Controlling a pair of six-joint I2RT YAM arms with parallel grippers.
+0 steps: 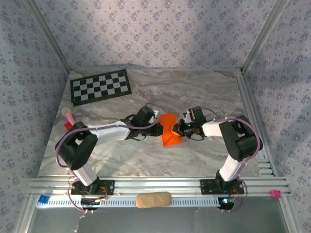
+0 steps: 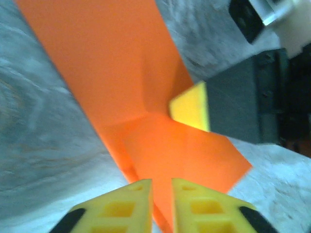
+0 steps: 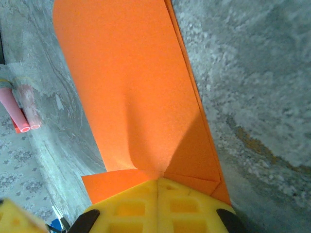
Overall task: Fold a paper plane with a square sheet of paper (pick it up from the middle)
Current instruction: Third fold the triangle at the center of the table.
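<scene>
Though already creased into smaller folded shape, far from dart: no pointed nose, no narrow wings on square sheet of paper (image 1: 169, 128). Lying at middle of table (image 1: 209, 92), between both arms. Right gripper (image 3: 158, 187) pressed together, tips against paper where creases meet; pinching or only pinning, cannot tell. Left gripper (image 2: 162, 189) nearly closed, slim gap, paper corner at tips; grip uncertain. Remaining, by judgement: nose folds, centre crease, wings.
</scene>
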